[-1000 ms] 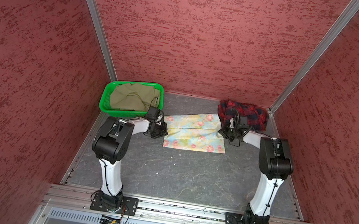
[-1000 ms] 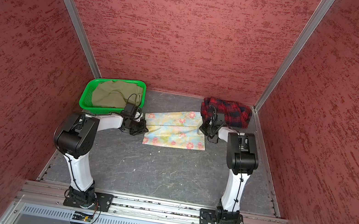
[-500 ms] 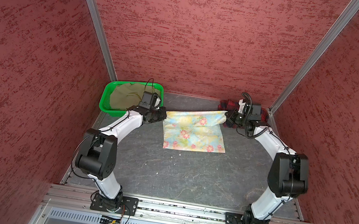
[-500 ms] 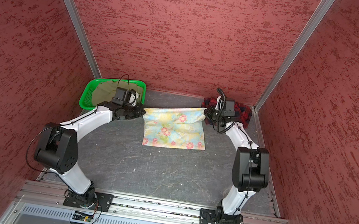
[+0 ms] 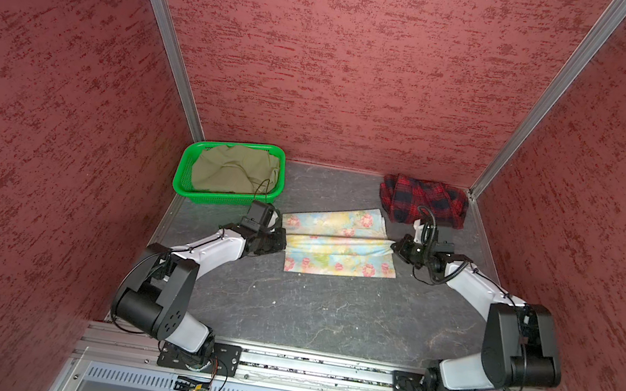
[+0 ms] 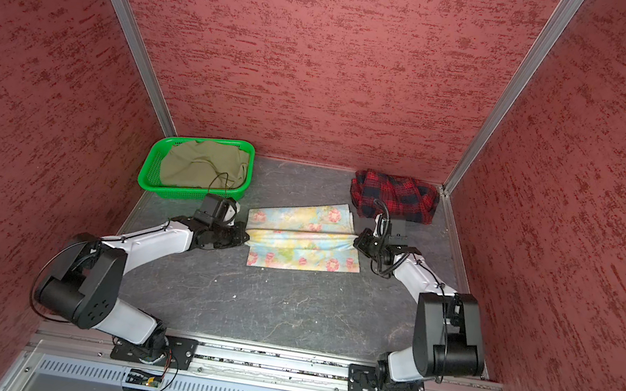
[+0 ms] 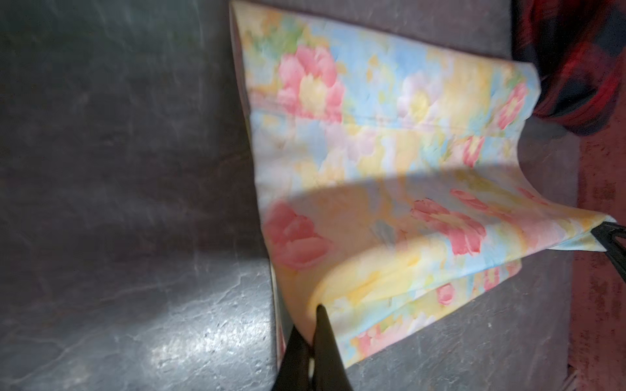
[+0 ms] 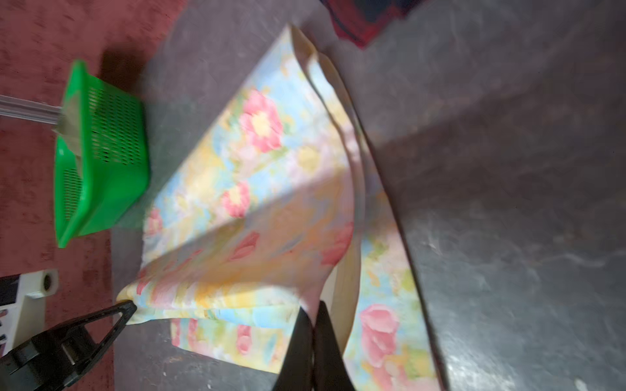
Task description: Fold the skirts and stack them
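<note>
Carrying the floral skirt (image 5: 336, 250) by its far edge, the left gripper (image 5: 283, 242) and right gripper (image 5: 394, 245), both pinched tight on the cloth, have dropped from their high lift to mid-skirt. The skirt lies just beside the green basket (image 5: 218, 200), and the half-fold is not yet laid.

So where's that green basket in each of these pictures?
Top view: green basket in the back left corner, holding the olive skirt.
Top view: green basket in the same back left corner.
Left wrist: not in it.
Right wrist: green basket beyond the flowered skirt, against the red wall.
Shared landmark: the flowered skirt, seen in all four views.
</note>
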